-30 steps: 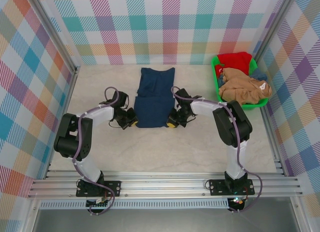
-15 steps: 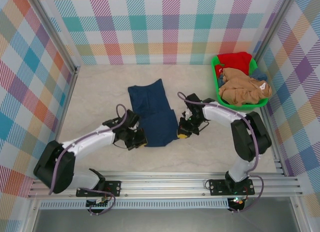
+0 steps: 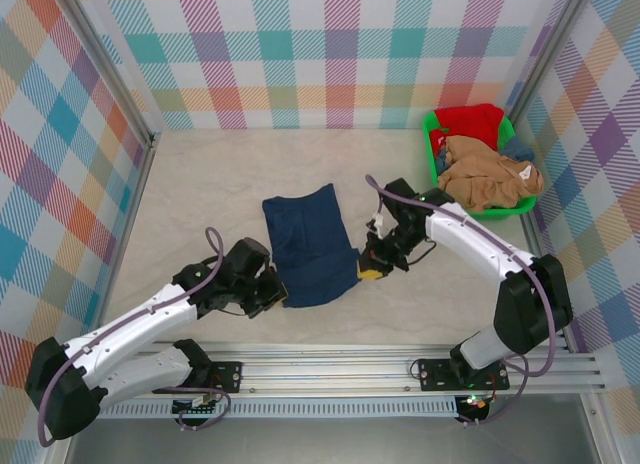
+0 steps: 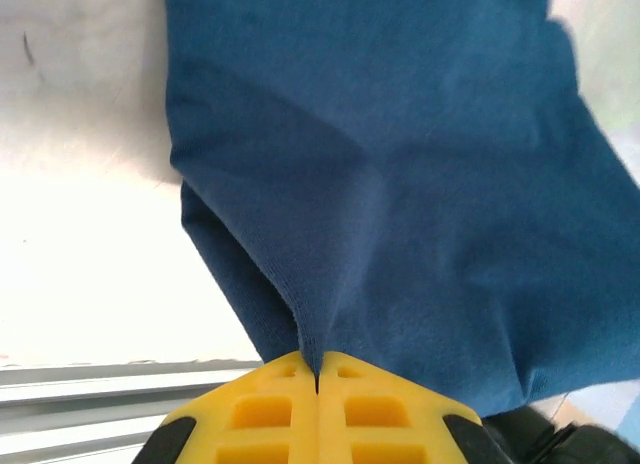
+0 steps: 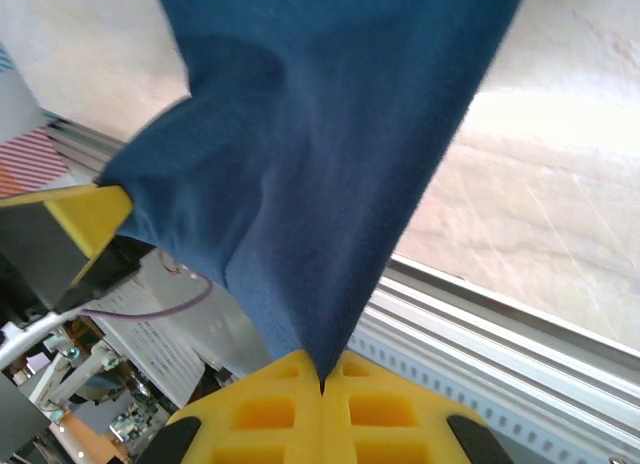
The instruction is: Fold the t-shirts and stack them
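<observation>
Early days here. The navy t-shirt sits partly folded mid-table. Both pincers are clamped on its near edge, the left gripper at the near-left corner and the right gripper at the near-right (cloth pinched tight between the yellow fingers in both wrist views). Nothing's stacked yet, and the tan shirt and red shirt sit bundled in the green basket, far right.

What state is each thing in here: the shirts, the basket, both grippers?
navy t-shirt, folded to a narrow strip, near corners pinched.
left gripper, jaws shut on the navy t-shirt's near left corner.
right gripper, jaws shut on its near right corner.
green basket, upright, holding shirts.
tan t-shirt, crumpled, on top in the basket.
red t-shirt, crumpled, at the basket's far end.
</observation>
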